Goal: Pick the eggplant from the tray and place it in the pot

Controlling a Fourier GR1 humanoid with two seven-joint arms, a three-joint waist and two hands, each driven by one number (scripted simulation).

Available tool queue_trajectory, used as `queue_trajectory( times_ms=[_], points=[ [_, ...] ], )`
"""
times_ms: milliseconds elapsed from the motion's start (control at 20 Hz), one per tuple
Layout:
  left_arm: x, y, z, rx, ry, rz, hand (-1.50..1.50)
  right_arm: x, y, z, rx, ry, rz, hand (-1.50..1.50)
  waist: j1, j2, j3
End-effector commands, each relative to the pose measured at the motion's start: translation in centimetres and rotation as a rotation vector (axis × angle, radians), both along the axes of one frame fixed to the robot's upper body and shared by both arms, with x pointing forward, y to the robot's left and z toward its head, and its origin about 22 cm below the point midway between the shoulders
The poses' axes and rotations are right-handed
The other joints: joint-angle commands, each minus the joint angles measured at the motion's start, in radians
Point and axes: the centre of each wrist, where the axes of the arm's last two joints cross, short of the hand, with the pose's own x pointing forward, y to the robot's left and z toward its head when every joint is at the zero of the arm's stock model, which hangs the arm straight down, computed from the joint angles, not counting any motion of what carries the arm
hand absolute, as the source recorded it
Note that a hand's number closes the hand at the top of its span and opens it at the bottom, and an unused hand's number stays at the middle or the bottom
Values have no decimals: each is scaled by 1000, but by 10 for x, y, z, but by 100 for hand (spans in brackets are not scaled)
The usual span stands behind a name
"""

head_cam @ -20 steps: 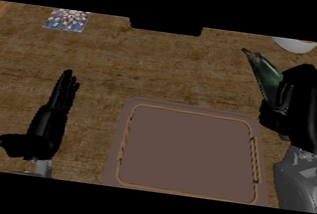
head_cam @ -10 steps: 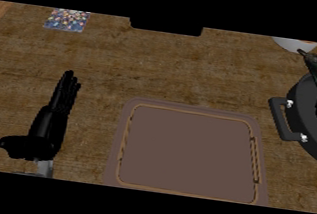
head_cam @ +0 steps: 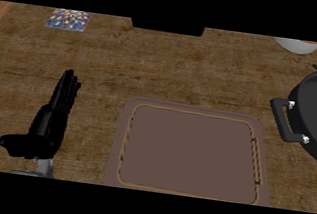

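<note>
Having left view rightward, the right hand exposes the pot (head_cam: pixel 315 124); left hand (head_cam: pixel 48 122) rests straight-fingered.

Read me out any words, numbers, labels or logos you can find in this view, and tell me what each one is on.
No readable text anywhere in this view.
Small mat at the far left of the counter: a multicoloured speckled pattern, too blurred to tell whether it holds letters.
Tray: plain, no marking.
Pot at the right edge: plain black, no label visible.
Left hand: no marking.
</note>
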Motion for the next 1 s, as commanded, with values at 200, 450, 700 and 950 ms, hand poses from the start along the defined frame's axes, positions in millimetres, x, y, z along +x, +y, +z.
queue_trajectory(
  times_ms=[200,450,700,950],
  points=[
    [2,0,15,10,-15,7,0,-3,-48,-57,65,168,-57,150,5,1,0],
    [8,-6,10,2,-21,-6,0,3,-65,-67,170,298,-220,-150,16,5,1],
    [1,-16,0,-15,-2,-7,0,-5,-69,-85,336,144,-31,-150,9,4,2],
    [7,1,6,-17,7,18,0,11,-65,-56,564,-245,28,-150,-12,-5,3]
  ],
)
